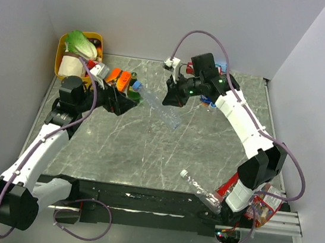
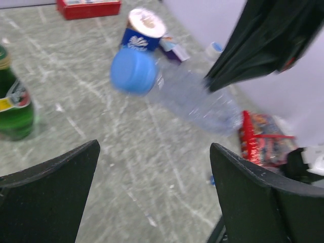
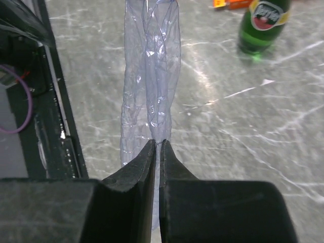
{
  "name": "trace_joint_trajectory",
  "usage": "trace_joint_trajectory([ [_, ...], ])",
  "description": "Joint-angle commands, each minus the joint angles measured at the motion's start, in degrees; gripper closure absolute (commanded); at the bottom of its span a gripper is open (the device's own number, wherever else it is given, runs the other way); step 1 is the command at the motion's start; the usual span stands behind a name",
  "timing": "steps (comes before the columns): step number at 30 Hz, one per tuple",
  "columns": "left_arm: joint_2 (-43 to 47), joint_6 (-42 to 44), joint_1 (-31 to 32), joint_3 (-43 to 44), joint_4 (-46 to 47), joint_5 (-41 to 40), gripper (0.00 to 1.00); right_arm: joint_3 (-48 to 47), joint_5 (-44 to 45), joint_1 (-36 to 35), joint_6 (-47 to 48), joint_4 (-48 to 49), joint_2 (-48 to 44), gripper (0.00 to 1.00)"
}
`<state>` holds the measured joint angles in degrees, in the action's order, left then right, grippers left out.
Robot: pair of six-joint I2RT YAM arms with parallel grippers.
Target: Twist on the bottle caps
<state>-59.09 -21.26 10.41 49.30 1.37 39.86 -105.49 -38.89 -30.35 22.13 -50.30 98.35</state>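
**Bottle pinched by right hand, left hand spread before the cap**

Clear, crumpled plastic is seen clamped between the fingers of the right hand, which are pressed almost together on the flattened base end of the bottle. From that grip the bottle is stretched out over the grey worktop toward the left hand. A blue cap is seen at the neck end, its round top turned to the left wrist camera; whether it is threaded down or only seated cannot be told. The left hand is held wide apart, nothing between its fingers, with the cap straight ahead of it and not touched.

A second clear bottle is laid on its side near the front edge of the worktop, beside the base of the right arm, with a white cap on its neck.

A green bottle is stood upright just beside the left hand. A blue-and-white roll is stood beyond the cap, and a red box is placed farther back. A yellow basket is set at the far left corner.
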Motion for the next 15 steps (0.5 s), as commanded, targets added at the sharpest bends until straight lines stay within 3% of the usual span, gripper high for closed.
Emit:
trace_joint_trajectory([
  [1, -1.02, -9.32, -0.92, 2.65, 6.71, 5.05, 0.04, 1.87, -5.4, -0.24, -0.77, 3.37, -1.57, 1.0],
  [15, -4.89, -17.58, -3.91, 2.2, 9.97, 1.89, 0.01, 7.14, -9.09, -0.32, -2.35, 6.8, -6.41, 1.0],
])
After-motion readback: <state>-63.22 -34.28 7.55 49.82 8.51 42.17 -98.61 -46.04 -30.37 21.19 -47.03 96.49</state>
